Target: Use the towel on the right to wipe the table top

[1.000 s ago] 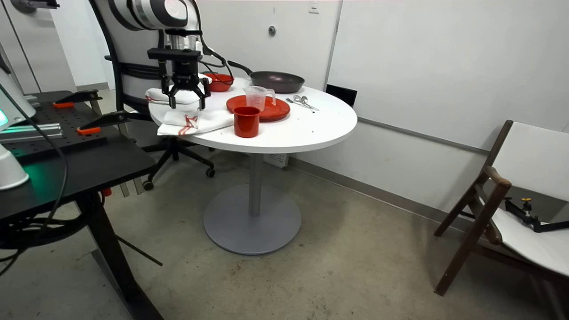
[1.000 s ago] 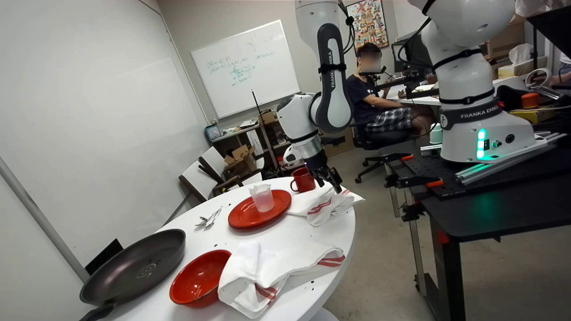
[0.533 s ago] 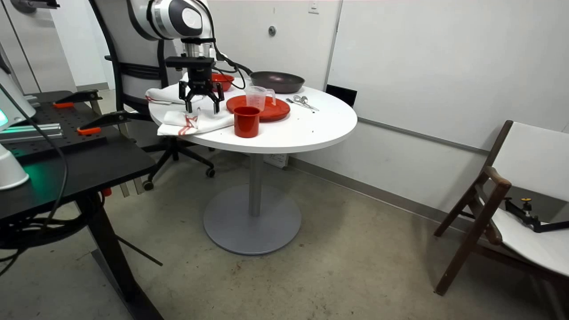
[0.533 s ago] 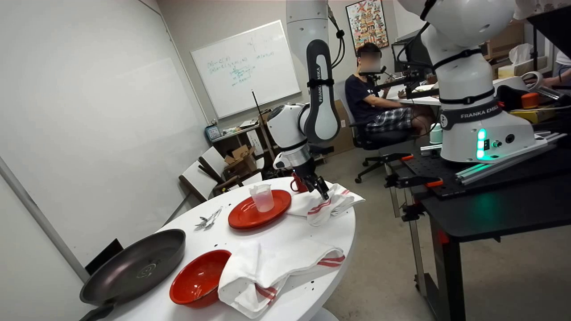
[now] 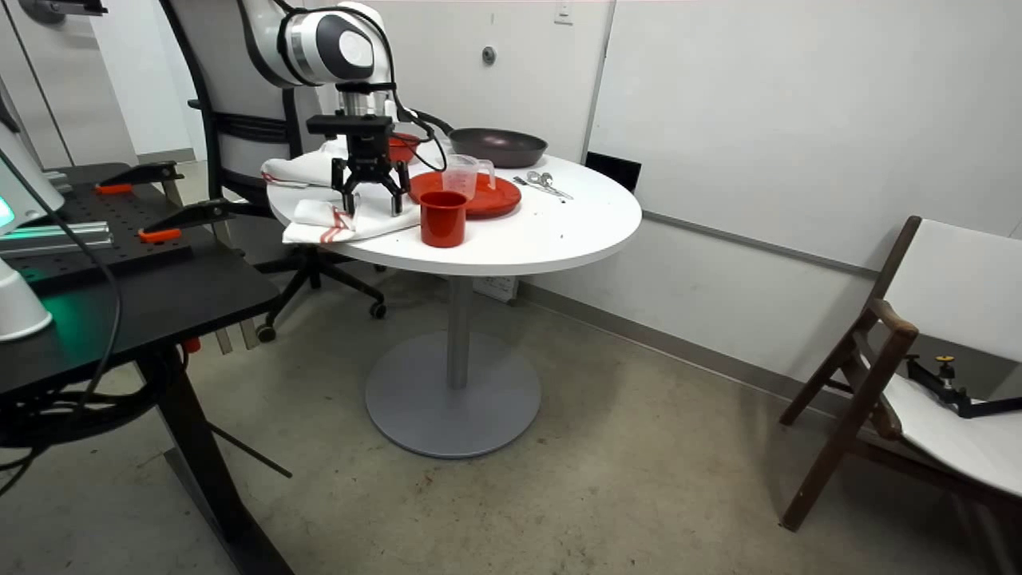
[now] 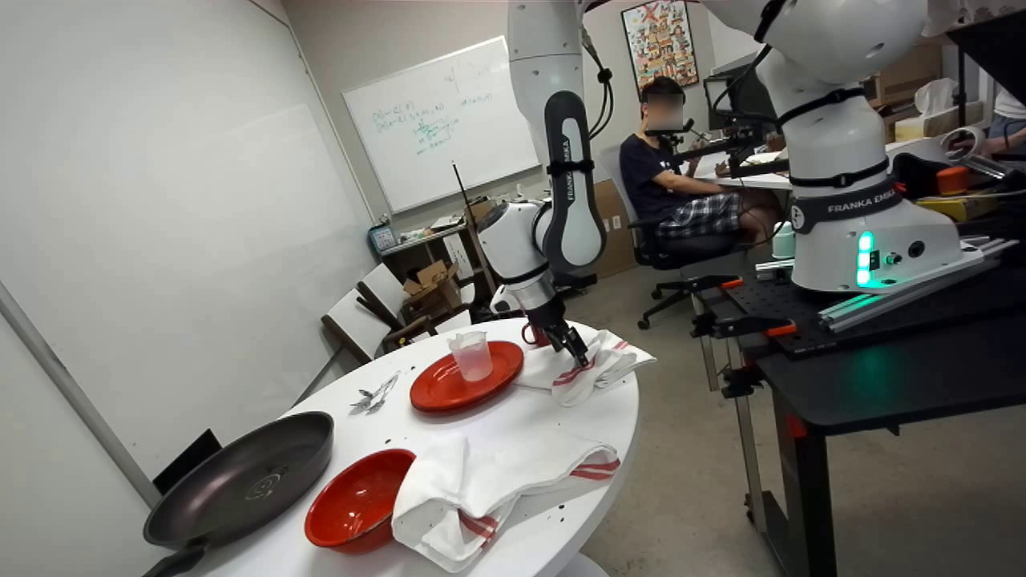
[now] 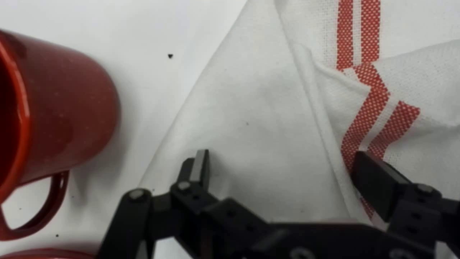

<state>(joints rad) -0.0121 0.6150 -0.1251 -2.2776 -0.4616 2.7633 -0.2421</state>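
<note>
In an exterior view, folded red-striped white cloth towel [image 5: 363, 227] lies at near left on round white desk top [image 5: 575, 224], just left of glossy cylindrical red mug [image 5: 443, 220]. Black two-finger tool [image 5: 373, 209] points down over towel, fingers spread apart; contact unclear.

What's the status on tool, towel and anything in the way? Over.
Tool open over the towel by the red mug, contact unclear. Nothing gripped; towel folded on the table top. Red mug close beside, may hinder wiping.
</note>
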